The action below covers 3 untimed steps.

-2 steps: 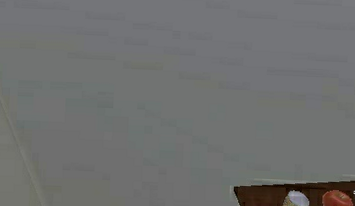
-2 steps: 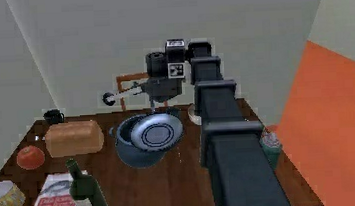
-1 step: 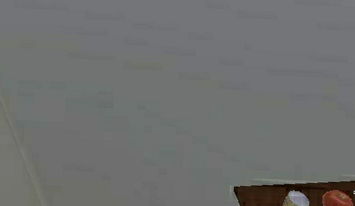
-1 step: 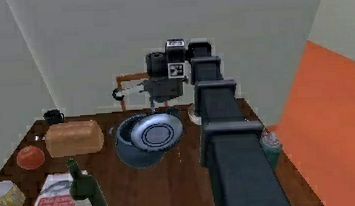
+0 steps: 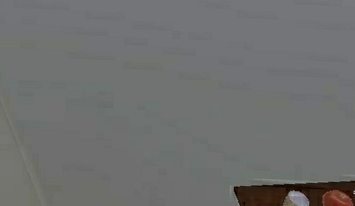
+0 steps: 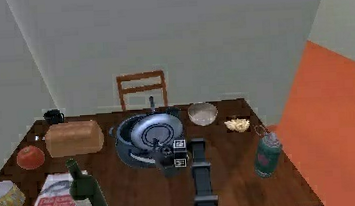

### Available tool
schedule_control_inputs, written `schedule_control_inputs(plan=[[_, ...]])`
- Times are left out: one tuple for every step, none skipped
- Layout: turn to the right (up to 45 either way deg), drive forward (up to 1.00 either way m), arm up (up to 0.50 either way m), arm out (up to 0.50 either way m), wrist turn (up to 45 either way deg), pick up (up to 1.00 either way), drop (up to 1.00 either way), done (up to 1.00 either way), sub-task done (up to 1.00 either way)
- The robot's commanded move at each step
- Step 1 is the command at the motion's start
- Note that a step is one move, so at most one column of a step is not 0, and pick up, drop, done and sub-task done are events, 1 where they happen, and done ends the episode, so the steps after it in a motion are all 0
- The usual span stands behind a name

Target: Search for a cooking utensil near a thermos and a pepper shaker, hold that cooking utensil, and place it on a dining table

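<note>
Sitting at the arm side view's centre, the dark round pan [image 6: 145, 135] lay on the brown table [image 6: 229, 179]. The gripper [image 6: 164, 158] showed at its lower right rim; whether the fingers held anything I could not tell. 1 loaf [image 6: 74, 138] lay left, 1 green flask [image 6: 267, 154] right.

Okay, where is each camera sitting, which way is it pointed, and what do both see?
Forward view: on the robot, looking ahead and somewhat down at a grey wall, a corner of the table at bottom right.
Arm side view: on the robot's body, looking sideways across the table at a pan, chair and green thermos; the arm and gripper show.
Shared: the table and the red round thing on it.
</note>
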Motion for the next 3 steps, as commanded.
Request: schedule_control_inputs(plan=[[0.0, 0.0, 0.0, 0.0, 0.0, 1.0, 0.0, 0.0, 0.0], [0.0, 0.0, 0.1, 0.0, 0.0, 0.0, 0.0, 0.0, 0.0], [0.0, 0.0, 0.16, 0.0, 0.0, 0.0, 0.0, 0.0, 0.0]])
